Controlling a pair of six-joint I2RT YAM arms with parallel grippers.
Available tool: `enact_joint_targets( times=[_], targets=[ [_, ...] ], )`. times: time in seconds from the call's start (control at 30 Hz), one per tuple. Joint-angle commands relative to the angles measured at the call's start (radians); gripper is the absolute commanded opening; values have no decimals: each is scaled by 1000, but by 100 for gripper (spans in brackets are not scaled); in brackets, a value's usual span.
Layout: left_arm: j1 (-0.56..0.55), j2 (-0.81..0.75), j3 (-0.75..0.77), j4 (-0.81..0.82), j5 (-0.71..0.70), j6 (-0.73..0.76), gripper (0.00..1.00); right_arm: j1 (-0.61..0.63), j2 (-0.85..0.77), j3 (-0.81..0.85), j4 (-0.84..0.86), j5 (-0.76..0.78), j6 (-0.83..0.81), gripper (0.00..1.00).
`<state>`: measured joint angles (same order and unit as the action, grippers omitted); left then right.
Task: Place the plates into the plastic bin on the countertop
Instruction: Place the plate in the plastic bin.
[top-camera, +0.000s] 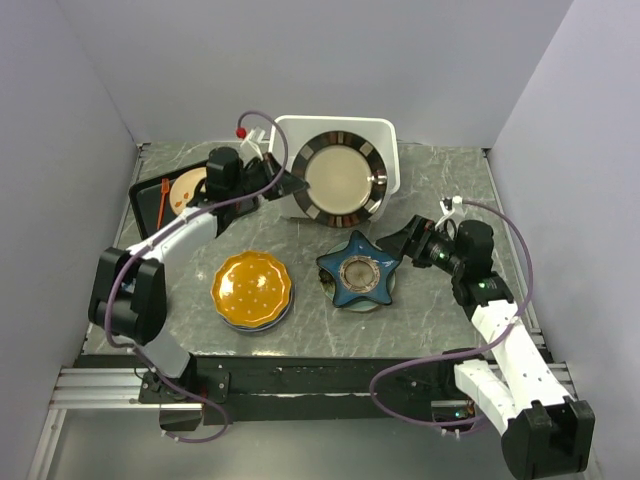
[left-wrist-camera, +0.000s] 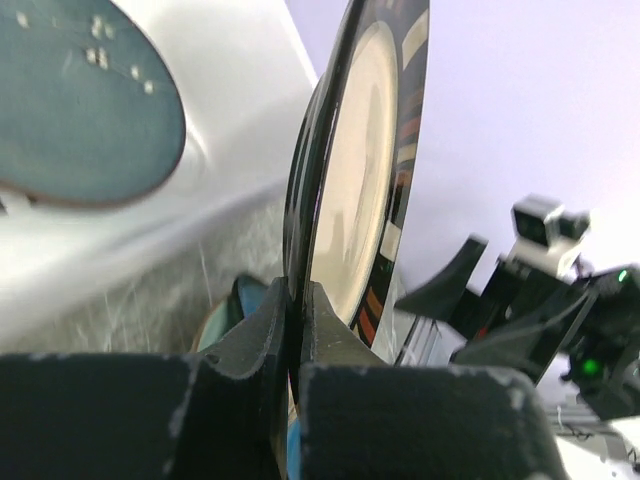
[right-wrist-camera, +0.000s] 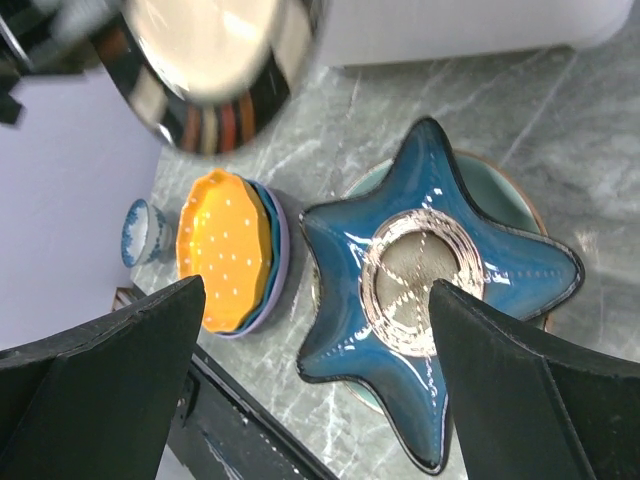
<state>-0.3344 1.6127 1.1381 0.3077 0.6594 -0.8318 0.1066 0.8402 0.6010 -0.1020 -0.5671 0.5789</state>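
Across the whole floor of the booth runs the countertop (top-camera: 310, 330), grey marble with pale veins. At its far edge sits the plastic bin (top-camera: 385, 140), white with rounded corners, much of its opening hidden from above by a plate held over it. A black tray (top-camera: 150, 195) lies at the far left, and a beige plate (top-camera: 188, 190) rests on it.

Next in size is the dark-rimmed plate (top-camera: 342, 178), beige in the middle with a banded rim. It is held face up at a tilt, overlapping the bin's front wall in the top view; whether it touches the bin I cannot tell. The left gripper (left-wrist-camera: 297, 300) is clamped on the plate's rim, one finger on each face, jaws nearly together. In the left wrist view, a blue dotted plate (left-wrist-camera: 80, 100) shows against the bin's white wall.

Near the middle of the countertop, the star-shaped plate (top-camera: 360, 270), navy and glossy, lies flat on a teal plate (right-wrist-camera: 500, 190). To its left and apart from it, the orange plate (top-camera: 251, 288), scalloped and speckled, tops a short stack with blue and lilac rims below.

The right gripper (top-camera: 398, 243) hovers just right of the star, jaws spread wide, gripping nothing.

Beyond the orange stack, the right wrist view shows a small blue bowl (right-wrist-camera: 145, 232).
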Motion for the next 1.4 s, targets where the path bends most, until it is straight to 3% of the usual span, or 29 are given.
enact_joint_targets(
  times=[0.0,0.43,0.8,1.37],
  targets=[
    [5,21,204,53,6,-6,1,-8,-39,-32,16,18,-1,100],
    [44,200,500,-107,9,0,1,-7,-78,-73,-30,33,-4,100],
    [80,320,692,-173,20,-29,1,-7,-32,-113,48,-33,19,100],
    [71,380,818,-375,-130,82,1,-7,158,-148,202,-154,18,100]
  ],
)
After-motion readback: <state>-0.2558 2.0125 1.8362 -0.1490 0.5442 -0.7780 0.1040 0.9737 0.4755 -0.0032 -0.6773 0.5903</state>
